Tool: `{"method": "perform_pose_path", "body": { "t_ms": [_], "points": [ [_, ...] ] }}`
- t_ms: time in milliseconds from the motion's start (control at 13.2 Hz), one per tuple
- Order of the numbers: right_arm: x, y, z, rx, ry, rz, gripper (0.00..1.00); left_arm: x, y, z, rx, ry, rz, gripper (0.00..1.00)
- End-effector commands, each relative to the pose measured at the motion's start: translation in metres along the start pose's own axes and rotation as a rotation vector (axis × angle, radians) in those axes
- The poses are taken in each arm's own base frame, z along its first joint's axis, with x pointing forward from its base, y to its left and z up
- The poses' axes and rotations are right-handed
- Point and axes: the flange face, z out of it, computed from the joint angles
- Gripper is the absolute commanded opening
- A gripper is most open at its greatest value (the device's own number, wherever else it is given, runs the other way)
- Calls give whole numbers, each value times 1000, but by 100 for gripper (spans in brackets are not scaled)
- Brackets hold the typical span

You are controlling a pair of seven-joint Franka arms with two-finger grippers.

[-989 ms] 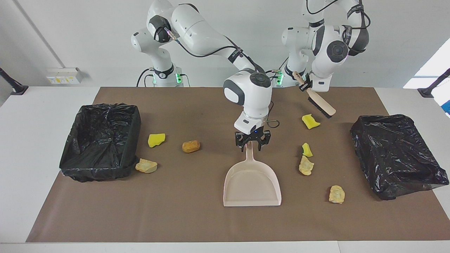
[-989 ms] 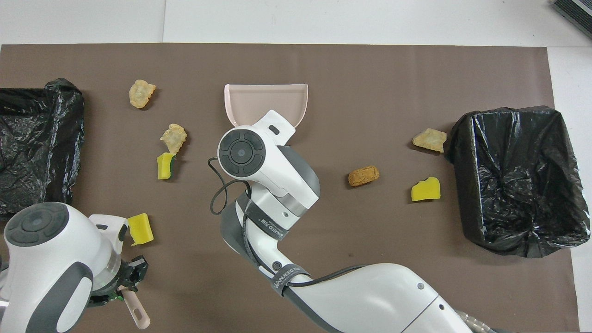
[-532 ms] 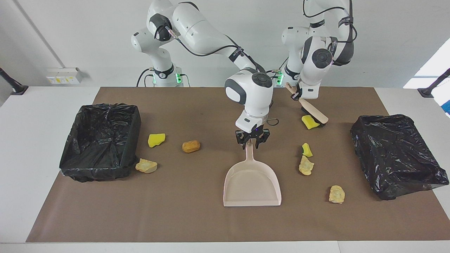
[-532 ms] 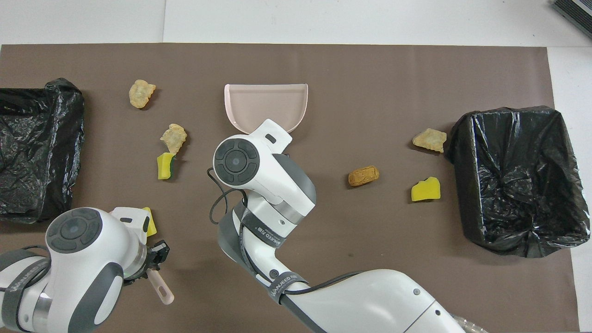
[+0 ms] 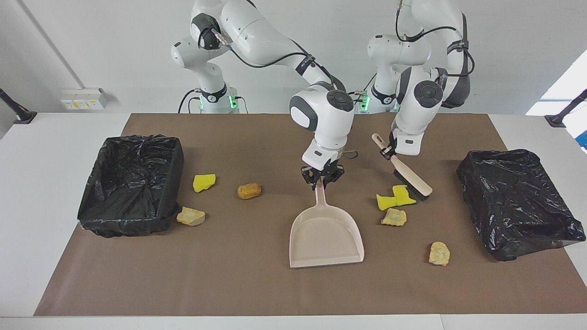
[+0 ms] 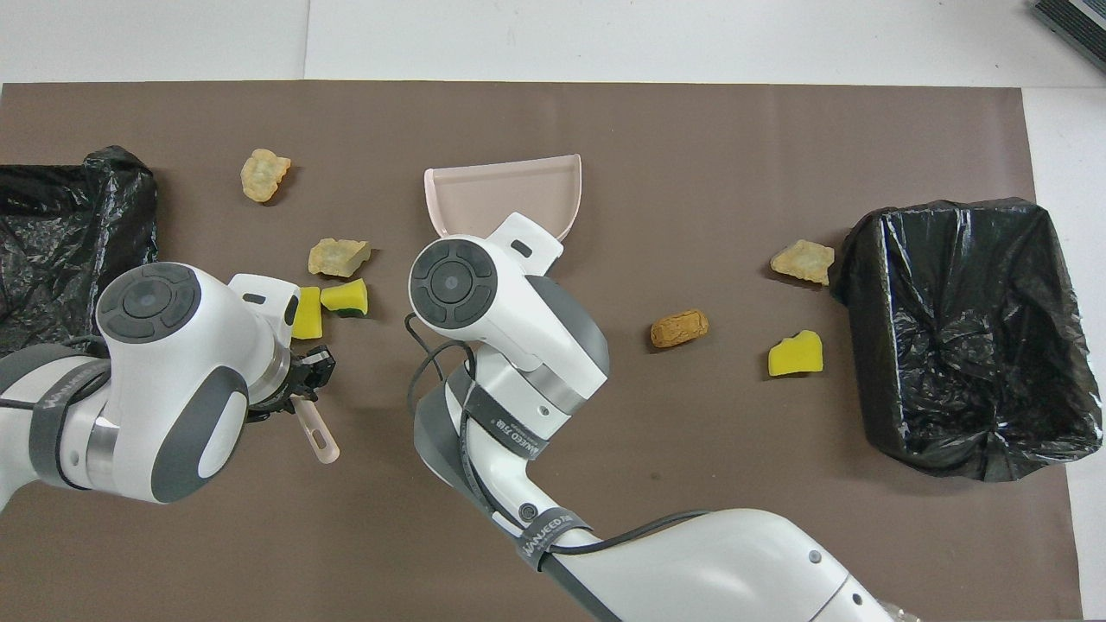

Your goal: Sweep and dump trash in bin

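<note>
Nearest the robots, your left gripper (image 5: pixel 391 149) is clamped on the brush (image 5: pixel 406 172) handle. The brush slants down toward the mat (image 5: pixel 275 284), its bristle end touching a yellow scrap (image 5: pixel 403 194).

Your right gripper (image 5: pixel 321 176) has reached in to the middle of the table, its fingers closed on the dustpan (image 5: pixel 325 233) handle. The pan lies with its open mouth pointing away from the robots.

Two yellow scraps sit side by side by the bristles, the second one (image 5: pixel 384 201) toward the dustpan. A tan scrap (image 5: pixel 394 217) lies just beside them, a little farther out, and another tan scrap (image 5: pixel 439 253) is farther still, toward the left arm's bin (image 5: pixel 518 201).

Toward the right arm's end you have a yellow scrap (image 5: pixel 203 182) and an orange-brown lump (image 5: pixel 249 190). A tan scrap (image 5: pixel 191 216) lies farther out, against the corner of that end's bin (image 5: pixel 133 183).
</note>
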Motion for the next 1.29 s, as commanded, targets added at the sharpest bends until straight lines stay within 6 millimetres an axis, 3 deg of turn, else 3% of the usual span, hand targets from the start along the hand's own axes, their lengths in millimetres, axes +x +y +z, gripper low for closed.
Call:
{"method": "perform_pose_path", "body": {
  "t_ms": [0, 228, 380, 608, 837, 1065, 1217],
  "points": [
    [9, 46, -22, 47, -30, -69, 0, 11, -11, -22, 28, 37, 114, 0],
    [24, 94, -39, 93, -20, -206, 0, 40, -23, -47, 6, 78, 309, 0],
    [32, 121, -38, 161, -27, -330, 0, 70, -37, -50, 7, 112, 384, 0],
    [34, 143, -31, 166, -56, -493, 0, 128, -53, -48, -13, 184, 594, 0],
    [40, 168, -24, 171, -45, -743, 0, 189, -54, -45, -4, 221, 742, 0],
    [49, 198, -15, 176, -5, -1060, 0, 223, -39, -35, 8, 263, 796, 0],
    [49, 206, -10, 167, -9, -1161, 0, 247, -47, -39, 8, 287, 781, 0]
  ]
}}
